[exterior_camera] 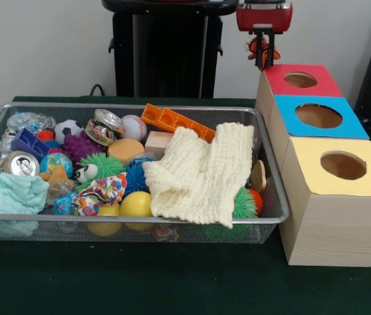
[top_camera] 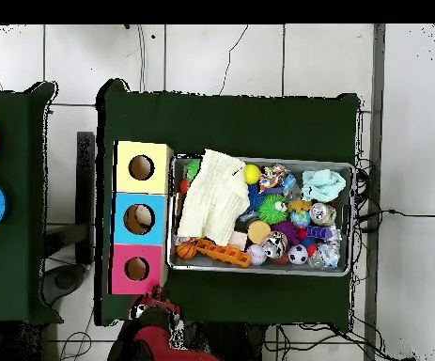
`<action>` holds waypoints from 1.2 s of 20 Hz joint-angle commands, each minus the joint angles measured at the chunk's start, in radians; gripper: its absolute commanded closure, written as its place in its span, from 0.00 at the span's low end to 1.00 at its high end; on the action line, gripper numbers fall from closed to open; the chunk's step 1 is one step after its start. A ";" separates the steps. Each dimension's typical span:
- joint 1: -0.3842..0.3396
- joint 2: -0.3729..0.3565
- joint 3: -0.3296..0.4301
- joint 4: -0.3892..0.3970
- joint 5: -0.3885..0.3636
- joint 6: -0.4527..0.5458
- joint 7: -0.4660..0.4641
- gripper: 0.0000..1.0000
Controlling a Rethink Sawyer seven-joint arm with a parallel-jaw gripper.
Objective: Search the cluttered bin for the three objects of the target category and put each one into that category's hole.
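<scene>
Gripper (exterior_camera: 263, 58) hangs above the far end of the red box (exterior_camera: 311, 81), jaws closed on a small orange and black toy (exterior_camera: 257, 47), near the red hole (exterior_camera: 300, 80). Toy looks light and soft, likely to squash rather than slip, so a grip round its middle suits. Room above the hole is open; the box edge and mesh bin (exterior_camera: 272, 172) rim sit close beside

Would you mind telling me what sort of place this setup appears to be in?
Probably a robotics lab: a green-covered table on a tiled floor, a mesh bin of assorted toys, and three wooden boxes with coloured tops and holes, set up as a sorting test.
</scene>
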 commanded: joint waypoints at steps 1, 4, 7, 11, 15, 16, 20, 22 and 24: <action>-0.019 -0.030 0.058 -0.065 0.051 0.014 0.275 1.00; -0.025 -0.092 0.065 -0.054 0.066 0.077 0.269 1.00; -0.020 -0.130 0.066 -0.050 0.083 0.116 0.269 1.00; -0.037 -0.167 0.060 -0.060 0.079 0.166 0.243 1.00; -0.081 -0.204 0.078 -0.069 0.057 0.220 0.227 1.00; -0.084 -0.216 0.079 -0.071 0.061 0.237 0.224 1.00; -0.057 -0.217 0.064 -0.086 0.087 0.259 0.222 1.00; -0.022 -0.189 0.043 -0.098 0.106 0.233 0.221 1.00; 0.011 -0.155 0.029 -0.108 0.126 0.195 0.229 1.00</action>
